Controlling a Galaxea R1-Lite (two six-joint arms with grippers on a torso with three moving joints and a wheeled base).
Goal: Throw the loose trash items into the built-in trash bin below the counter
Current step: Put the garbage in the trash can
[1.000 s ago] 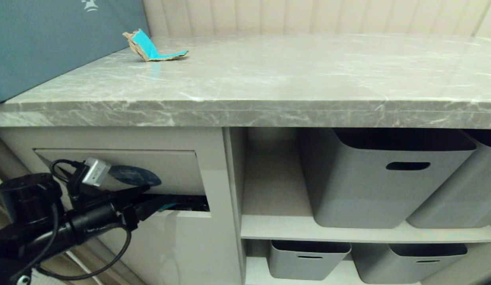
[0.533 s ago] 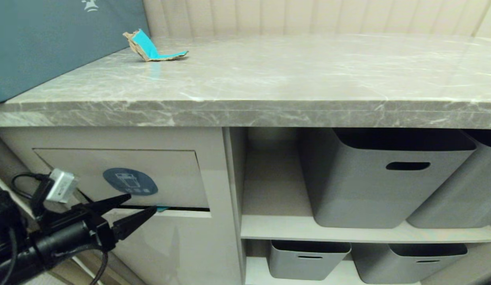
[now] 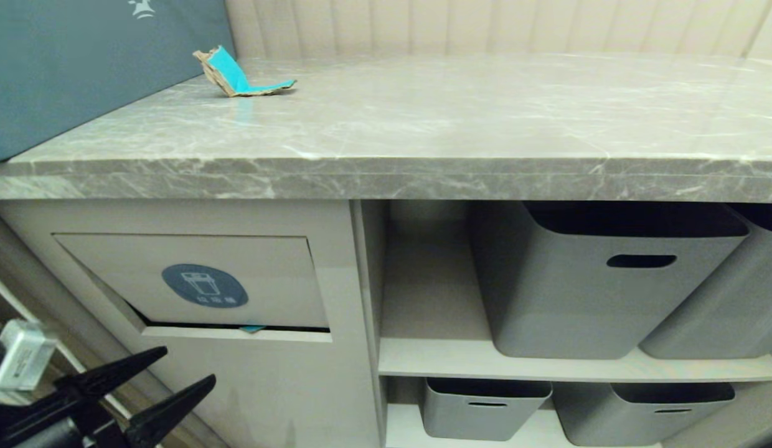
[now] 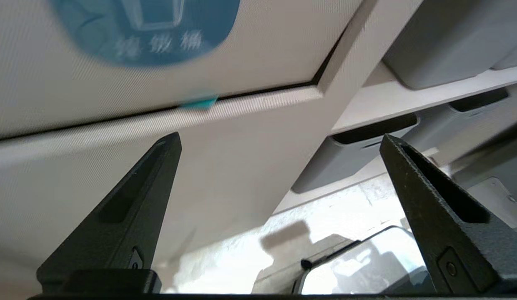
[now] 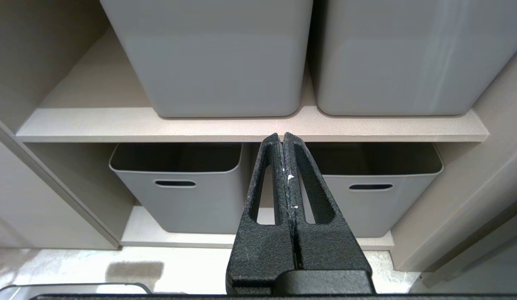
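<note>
The left gripper hangs wide open and empty, low beside the built-in trash bin. The remaining cardboard scrap lies on the counter — up and beyond it, its long axis running left-right — with a turquoise sliver caught under the flap.

Teal box: stands at the far left, a white logo near its top edge.
Upper tubs: two grey tubs side by side on the upper shelf, one showing a slot handle.
Lower tubs: two grey tubs beneath that shelf.
Wall: beige, with vertical ribs.
</note>
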